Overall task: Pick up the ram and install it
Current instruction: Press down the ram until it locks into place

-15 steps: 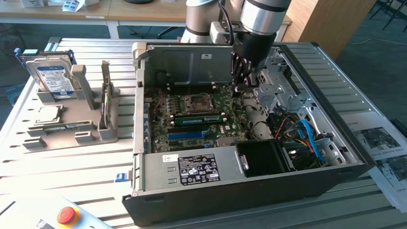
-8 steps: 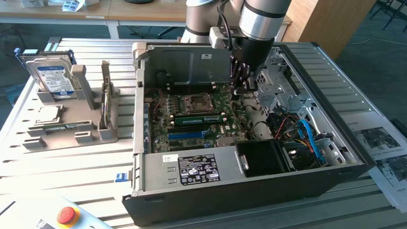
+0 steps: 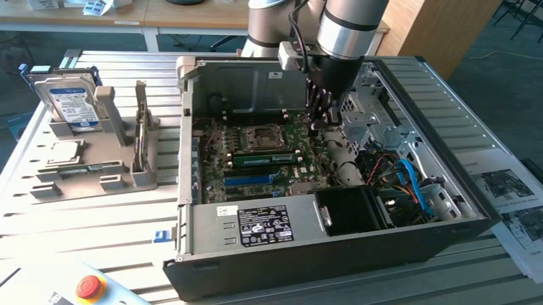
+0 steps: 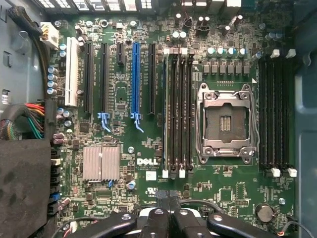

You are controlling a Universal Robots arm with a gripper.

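Okay, the gripper (image 3: pixel 316 127) is hanging inside the open PC case (image 3: pixel 441 210), fingers clenched together and gripping nothing that I can make out. It is hovering over the motherboard (image 3: pixel 293 136), just beside the CPU socket (image 3: pixel 259 136).

The ram (image 3: pixel 264 159) is not sitting in the gripper. It is lying in the memory slot bank (image 4: pixel 178 119) and looks seated, though I can't confirm that the latches are closed. From the gripper it is lying below and off toward the side of the blue expansion slot (image 3: pixel 250 180), with the CPU socket on its other side. Its long axis is running along the slot bank, parallel to the blue expansion slot. In the wrist view it is showing edge-on as a thin strip (image 4: pixel 165 119) on the side of the bank farthest from the socket, directly ahead of the closed fingertips (image 4: pixel 174 220). There is only one arm, so nearness isn't in question.

Containers: the case is holding the motherboard, the power supply (image 3: pixel 263 225) and a bundle of cables (image 3: pixel 411 184) on the gripper's far side from the ram. Well apart from the gripper, outside the case, the grey fixture (image 3: pixel 127 171) is holding a hard drive (image 3: pixel 72 105) upright and a square processor chip (image 3: pixel 63 152) lying flat.
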